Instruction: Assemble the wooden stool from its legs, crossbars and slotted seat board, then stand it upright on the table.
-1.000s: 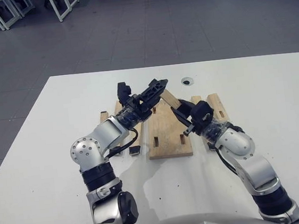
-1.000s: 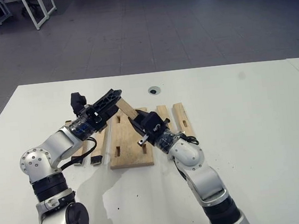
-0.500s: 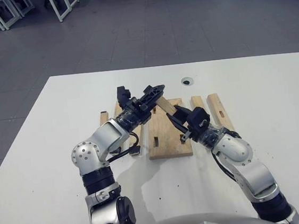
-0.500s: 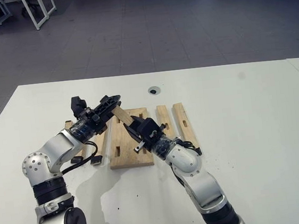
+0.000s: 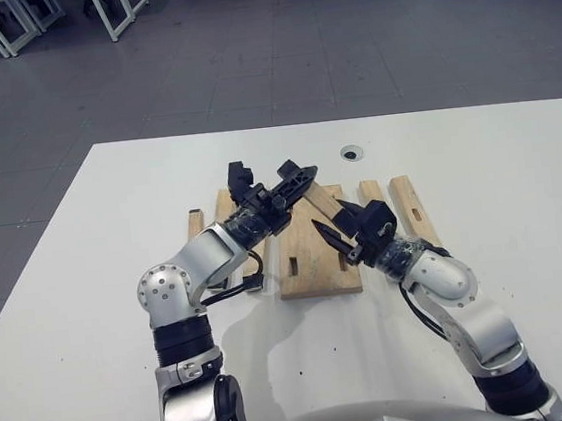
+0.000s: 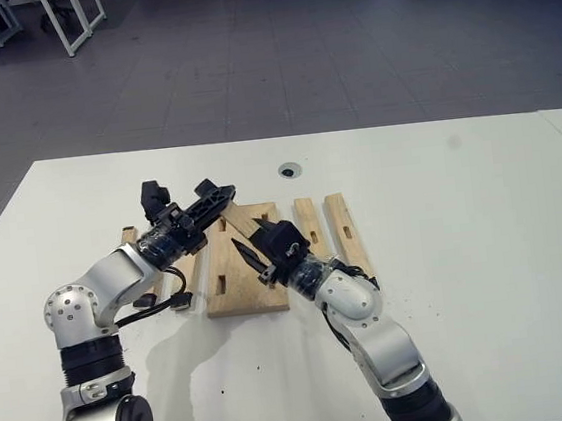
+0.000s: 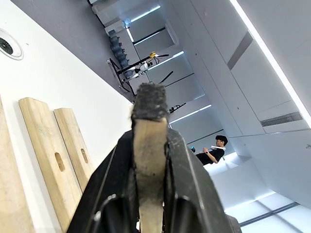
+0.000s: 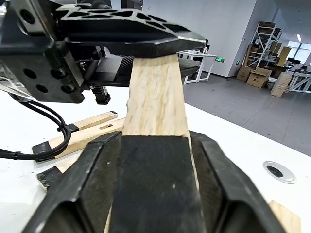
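left claw (image 5: 297, 176) pinching the top end of a pale flat wooden bar (image 5: 322, 199) | right claw (image 5: 331, 230) opening at its lower end | bar's tilted, held above the light slotted wooden seat board (image 5: 312, 263) | board lies flat mid white worktop (image 5: 522, 205), nearer the far edge

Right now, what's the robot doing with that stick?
It is building a stool. The left gripper is shut on one end of a wooden stick, holding it tilted over the slotted board, and the right gripper is opening at the other end. The board lies flat on the table. Two more slotted pieces lie beside the board on the robot's right. Nothing looks joined yet.
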You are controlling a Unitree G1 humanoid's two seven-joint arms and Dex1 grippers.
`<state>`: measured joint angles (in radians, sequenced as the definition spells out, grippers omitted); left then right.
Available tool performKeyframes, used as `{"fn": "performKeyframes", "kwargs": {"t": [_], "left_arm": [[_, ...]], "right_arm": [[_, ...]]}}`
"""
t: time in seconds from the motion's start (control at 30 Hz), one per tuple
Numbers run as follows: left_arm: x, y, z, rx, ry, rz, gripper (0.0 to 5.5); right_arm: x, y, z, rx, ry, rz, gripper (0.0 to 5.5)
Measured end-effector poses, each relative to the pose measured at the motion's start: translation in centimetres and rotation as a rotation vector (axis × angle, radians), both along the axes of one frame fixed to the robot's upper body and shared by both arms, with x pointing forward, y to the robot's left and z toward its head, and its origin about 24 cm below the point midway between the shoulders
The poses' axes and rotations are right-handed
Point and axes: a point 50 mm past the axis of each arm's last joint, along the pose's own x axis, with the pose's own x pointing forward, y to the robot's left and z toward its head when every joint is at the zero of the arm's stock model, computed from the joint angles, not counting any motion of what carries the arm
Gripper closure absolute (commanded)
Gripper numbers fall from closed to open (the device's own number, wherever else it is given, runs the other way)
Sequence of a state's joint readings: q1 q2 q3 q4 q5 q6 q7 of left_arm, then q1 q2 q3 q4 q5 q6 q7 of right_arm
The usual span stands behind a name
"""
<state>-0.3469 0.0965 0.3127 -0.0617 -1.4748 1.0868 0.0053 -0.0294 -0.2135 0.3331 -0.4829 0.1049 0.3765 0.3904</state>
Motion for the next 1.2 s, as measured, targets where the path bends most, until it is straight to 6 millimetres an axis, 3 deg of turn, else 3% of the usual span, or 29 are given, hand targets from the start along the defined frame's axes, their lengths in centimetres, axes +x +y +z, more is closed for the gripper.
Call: {"fn": "performKeyframes", "kwargs": {"t": [0.23,0.37,0.47,0.57,0.8,1.2], "left_arm": [[1.0,3.3,0.3,0.288,-0.102,0.176,5.07],[1.1,8.4,2.0,0.660,-0.232,0.452,5.07],[1.1,11.3,2.3,0.902,-0.224,0.689,5.07],[1.0,10.9,0.4,1.005,-0.151,0.749,5.07],[1.2,9.2,-2.0,1.050,-0.124,0.717,5.07],[2.3,9.5,-3.2,1.081,-0.161,0.703,5.07]], "right_arm": [[-0.2,-1.1,0.0,-0.013,0.015,-0.026,1.45],[0.3,-3.0,-0.3,-0.029,0.018,-0.182,0.63],[0.2,-4.1,-0.9,-0.017,0.057,-0.348,0.46],[-1.3,-3.9,-2.2,-0.028,0.153,-0.377,0.46],[-2.0,-4.0,-2.3,-0.063,0.167,-0.386,0.46],[-2.0,-4.0,-2.3,-0.081,0.164,-0.377,0.46]]}}
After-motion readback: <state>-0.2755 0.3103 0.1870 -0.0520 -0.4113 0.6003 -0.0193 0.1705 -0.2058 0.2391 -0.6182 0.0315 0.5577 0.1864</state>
